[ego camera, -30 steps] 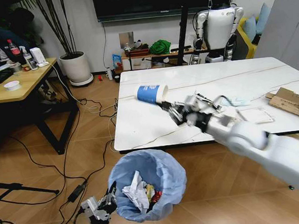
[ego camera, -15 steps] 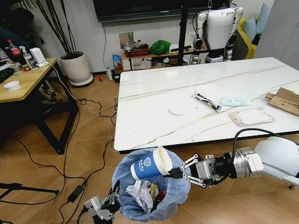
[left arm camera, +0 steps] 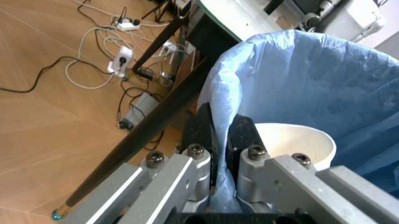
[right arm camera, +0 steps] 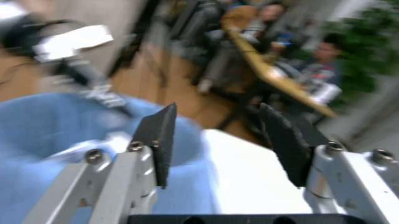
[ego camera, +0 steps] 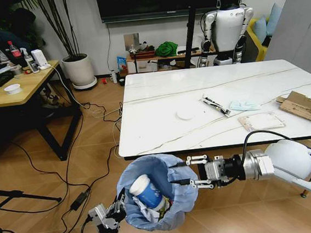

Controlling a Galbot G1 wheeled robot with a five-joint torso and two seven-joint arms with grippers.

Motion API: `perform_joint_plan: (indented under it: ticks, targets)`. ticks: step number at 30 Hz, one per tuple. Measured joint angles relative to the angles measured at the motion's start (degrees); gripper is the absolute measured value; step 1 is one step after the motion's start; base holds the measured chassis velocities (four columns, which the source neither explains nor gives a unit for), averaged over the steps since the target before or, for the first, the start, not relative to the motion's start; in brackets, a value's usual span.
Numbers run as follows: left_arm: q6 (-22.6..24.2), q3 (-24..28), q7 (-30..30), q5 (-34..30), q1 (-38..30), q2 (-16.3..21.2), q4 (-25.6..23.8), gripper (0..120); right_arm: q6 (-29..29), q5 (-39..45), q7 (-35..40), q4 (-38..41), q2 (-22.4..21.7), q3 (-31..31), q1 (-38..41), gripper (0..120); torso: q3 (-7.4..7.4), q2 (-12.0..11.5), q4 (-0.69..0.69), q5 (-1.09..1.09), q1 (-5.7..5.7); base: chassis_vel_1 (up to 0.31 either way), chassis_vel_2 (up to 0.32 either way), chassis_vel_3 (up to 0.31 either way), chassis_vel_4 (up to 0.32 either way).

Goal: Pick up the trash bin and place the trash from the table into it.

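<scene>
Paper cup (ego camera: pixel 147 191) (tilted) inside trash bin (ego camera: pixel 175 175)

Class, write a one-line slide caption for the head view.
Paper cup lies in the blue-lined trash bin held by the left gripper; right gripper, jaws open, hovers at the rim.

The right wrist view is blurred beyond the gripper. The cardboard (ego camera: pixel 306 106) runs off the head view's edge, and the cup (ego camera: pixel 147 191) hides litter underneath.
</scene>
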Motion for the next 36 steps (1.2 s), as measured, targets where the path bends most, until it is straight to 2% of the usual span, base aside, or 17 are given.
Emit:
perform_joint_plan:
  ticks: [2,5,6,7,9,12,19,23,28,36]
  targets:
    - [-0.1,-0.1,0.2,0.4,0.6,-0.3,0.0,1,-1.9,3.2,4.0,-3.4,2.9,2.7,0.8,62,0.00,0.0,0.00,0.00,0.00,0.000,0.000,0.000,0.000]
    - [-0.2,-0.2,0.4,1.0,1.0,-0.7,-0.2,1,-4.5,7.3,10.0,-8.5,6.2,4.5,2.2,70,0.00,0.0,0.02,0.03,0.00,0.000,0.000,0.000,0.000]
    - [-0.2,-0.2,0.4,1.1,1.1,-0.9,-0.2,1,-5.5,8.3,11.3,-9.8,7.0,4.7,2.6,75,0.00,0.0,0.01,0.00,0.01,0.000,0.000,0.000,0.000]
    - [-0.2,-0.2,0.4,1.1,1.1,-0.9,-0.2,1,-5.5,8.3,11.3,-9.8,7.0,4.7,2.6,75,0.00,0.0,0.01,0.00,0.01,0.000,0.000,0.000,0.000]
    - [-0.2,-0.3,0.5,1.5,1.3,-1.4,-0.4,1,-9.2,11.7,14.5,-14.3,9.8,4.9,4.4,86,0.00,0.0,-0.01,0.01,0.00,0.000,0.000,0.000,0.000]
    - [-0.2,-0.3,0.6,1.8,1.4,-1.7,-0.4,1,-12.6,14.8,17.0,-18.5,12.6,3.2,6.8,97,0.01,0.0,0.00,0.00,0.00,0.000,0.000,0.000,0.000]
    - [-0.2,-0.6,0.6,2.3,1.5,-2.3,-0.4,1,-13.8,14.7,16.2,-25.3,16.5,-2.1,11.3,100,0.01,0.0,0.00,0.00,0.01,0.000,0.000,0.000,0.000]
    - [-0.2,-1.0,0.7,3.7,2.3,-3.1,-0.4,1,-13.4,11.8,11.1,-33.4,19.9,-8.8,16.4,100,0.01,0.0,0.01,0.00,0.01,0.000,0.000,0.000,0.000]
    - [-0.3,-1.8,0.8,3.6,2.9,-2.9,-1.2,1,-13.3,7.7,8.4,-40.1,23.2,-13.1,21.0,100,0.01,0.0,0.03,0.00,0.00,0.000,0.000,0.000,0.000]
    - [-0.4,-2.1,0.8,2.3,3.0,-1.2,-1.2,1,-13.4,5.5,7.6,-43.1,22.8,-13.1,21.5,100,0.00,0.0,-0.03,-0.01,0.00,0.000,0.000,0.000,0.000]
